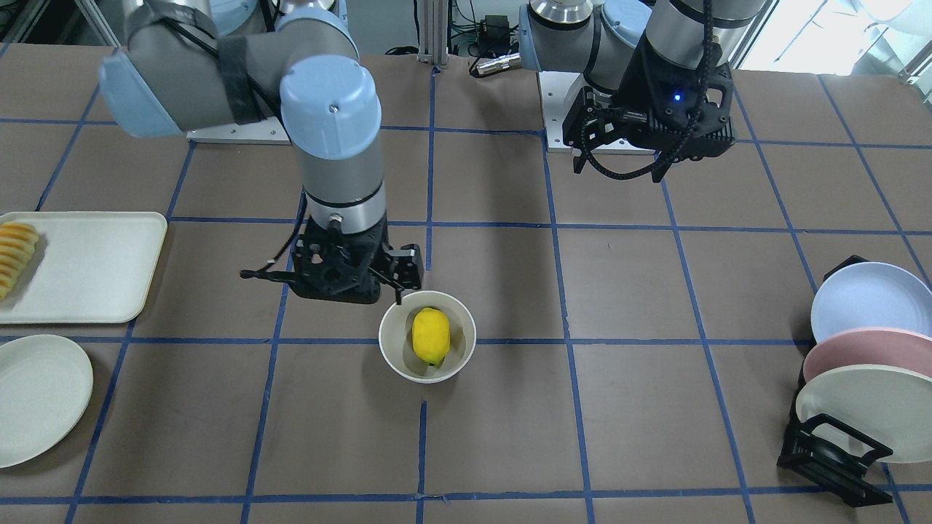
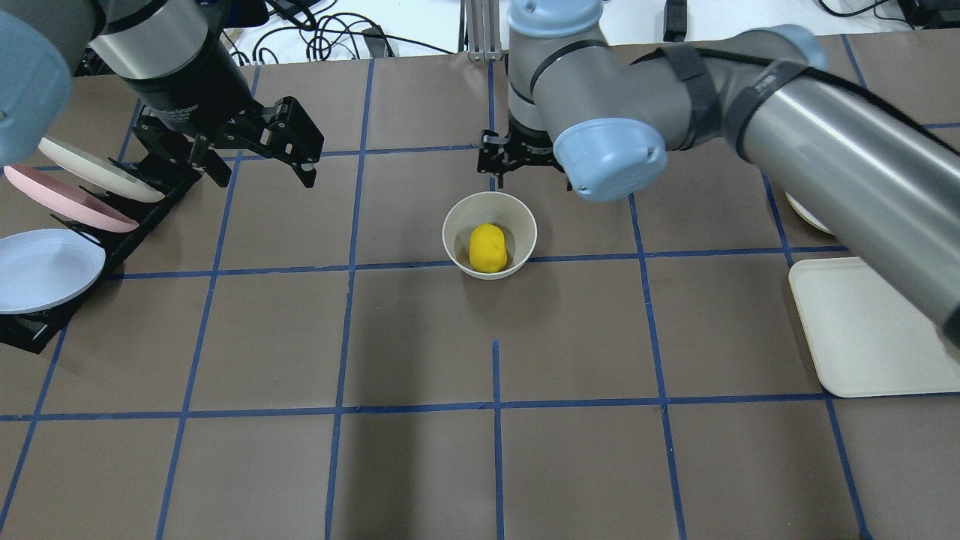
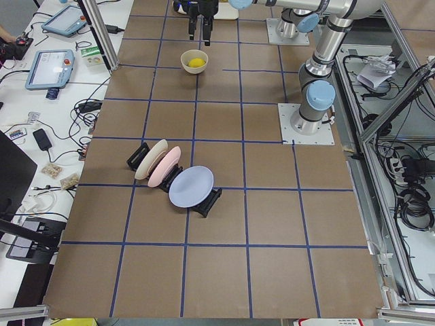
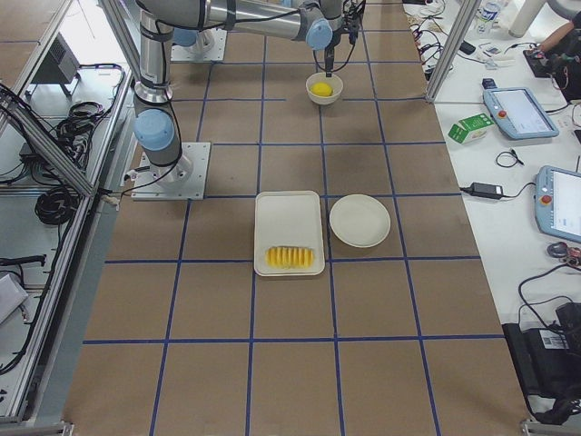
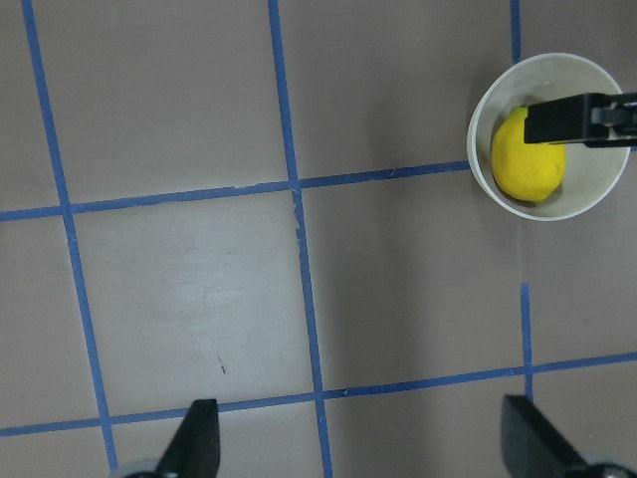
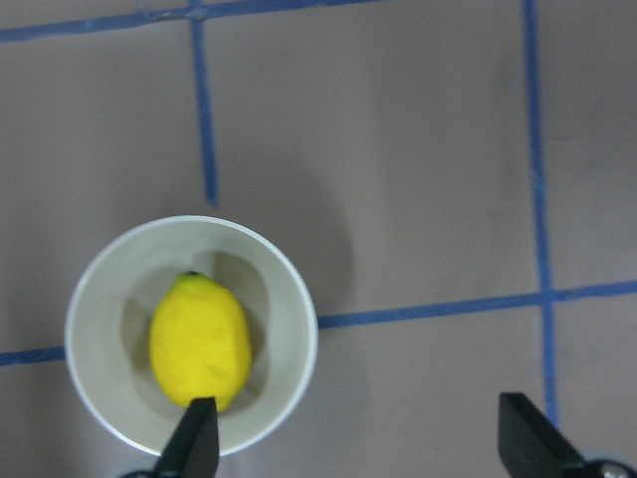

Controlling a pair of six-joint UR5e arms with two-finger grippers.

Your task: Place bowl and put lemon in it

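The off-white bowl stands upright near the table's middle with the yellow lemon lying inside it. Both also show in the overhead view, bowl and lemon. My right gripper is open and empty, hanging just above the bowl's robot-side rim. In its wrist view one fingertip overlaps the bowl and the lemon. My left gripper is open and empty, raised well off to the side. Its wrist view shows the bowl at the upper right.
A black rack with three plates stands on my left side, also seen in the overhead view. A white tray with a ridged bread roll and a flat plate lie on my right side.
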